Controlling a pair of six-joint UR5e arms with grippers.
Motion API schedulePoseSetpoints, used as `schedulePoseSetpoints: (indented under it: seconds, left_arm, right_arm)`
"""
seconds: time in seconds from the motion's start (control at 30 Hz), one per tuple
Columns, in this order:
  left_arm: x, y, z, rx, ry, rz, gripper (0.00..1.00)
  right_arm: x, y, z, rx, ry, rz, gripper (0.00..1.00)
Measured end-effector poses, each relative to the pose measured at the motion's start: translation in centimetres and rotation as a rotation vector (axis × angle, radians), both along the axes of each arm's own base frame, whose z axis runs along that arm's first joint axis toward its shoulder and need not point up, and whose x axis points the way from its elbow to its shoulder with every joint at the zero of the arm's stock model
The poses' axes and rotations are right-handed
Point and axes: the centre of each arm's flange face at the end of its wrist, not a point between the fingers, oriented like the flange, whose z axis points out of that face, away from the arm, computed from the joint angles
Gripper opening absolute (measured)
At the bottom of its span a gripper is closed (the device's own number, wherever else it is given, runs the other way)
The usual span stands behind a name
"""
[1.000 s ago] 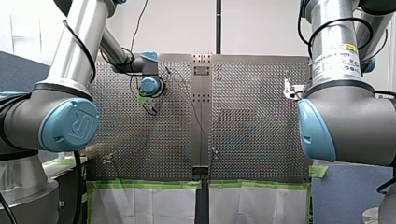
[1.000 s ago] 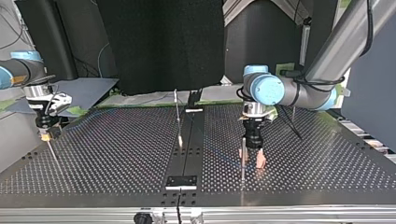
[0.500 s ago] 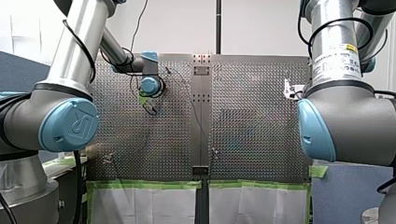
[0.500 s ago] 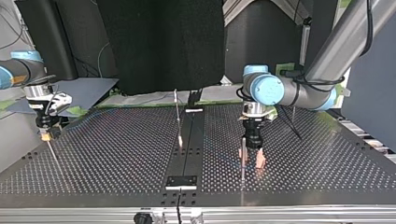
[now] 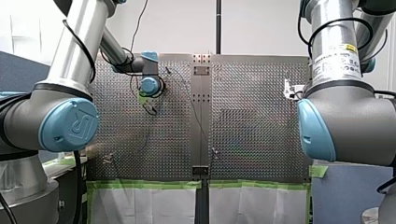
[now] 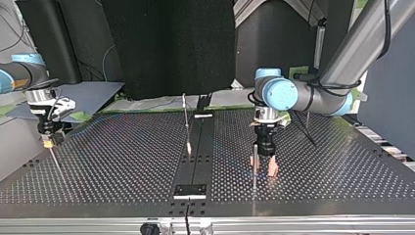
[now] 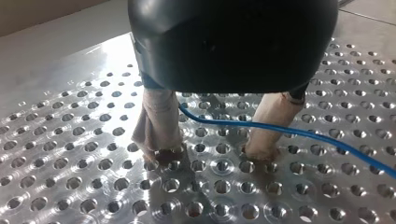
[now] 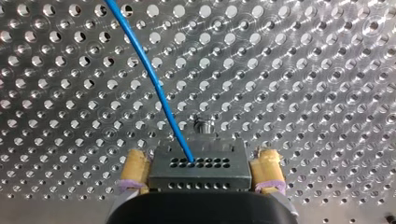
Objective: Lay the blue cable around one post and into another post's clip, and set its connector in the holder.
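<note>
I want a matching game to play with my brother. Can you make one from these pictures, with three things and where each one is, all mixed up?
Things:
1 cable
2 connector
3 fingers of my left gripper

Places:
A held between the yellow pads of my right gripper
B spread apart, the cable crossing their gap
C running into a hole in the connector

Pairs: 1-C, 2-A, 3-B

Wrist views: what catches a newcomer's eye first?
A thin blue cable runs over the perforated metal table into a grey perforated connector block clamped in my right end effector. In the left wrist view it passes between my left end effector's open beige-padded fingers.
</note>
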Motion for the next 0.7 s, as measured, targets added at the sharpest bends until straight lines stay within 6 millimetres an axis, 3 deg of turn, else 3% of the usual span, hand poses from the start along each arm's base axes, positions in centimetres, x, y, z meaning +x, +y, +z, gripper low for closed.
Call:
schedulePoseSetpoints:
  seconds: [0.43,0.7]
  left_arm:
    - [-0.9,0.2,-0.2,0.013,0.053,0.057,1.00]
    - [-3.1,-0.4,2.6,0.077,0.064,0.081,1.00]
  right_arm:
    - [0.0,0.0,0.0,0.002,0.000,0.000,0.99]
    - [0.0,0.0,0.0,0.003,0.000,0.000,0.99]
